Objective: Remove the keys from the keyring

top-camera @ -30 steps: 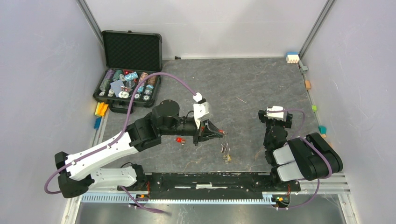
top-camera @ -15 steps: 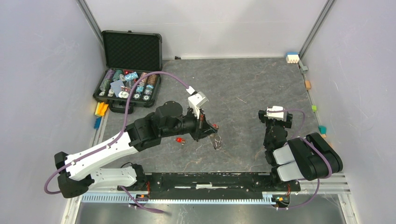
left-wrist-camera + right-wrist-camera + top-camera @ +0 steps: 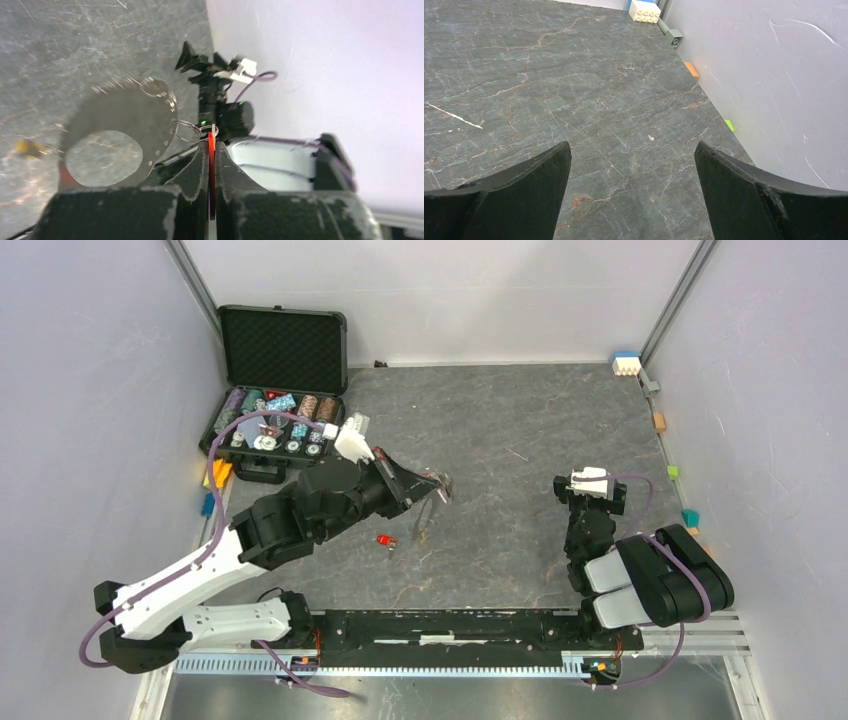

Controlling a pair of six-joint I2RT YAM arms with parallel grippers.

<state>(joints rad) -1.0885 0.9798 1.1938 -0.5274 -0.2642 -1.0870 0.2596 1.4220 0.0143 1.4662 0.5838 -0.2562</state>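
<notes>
No text, label, brand, number or sign is legible; markings on the poker chips [image 3: 290, 425] are too small to read.

In the top view the light falls evenly from above, bright and soft, and only faint, short shadows lie on the grey table [image 3: 520, 430]. In my left wrist view the keyring [image 3: 125, 110] is smeared by motion. A yellow key [image 3: 27, 147] at the left edge is a mere blur, and the wall [image 3: 325, 60] at upper right washes out pale. The red key [image 3: 211, 160] nipped between my left fingers [image 3: 197, 165] looks fairly crisp. My right wrist view is sharp, with my right fingers [image 3: 509, 195] near-black shapes in the bottom corners.
</notes>
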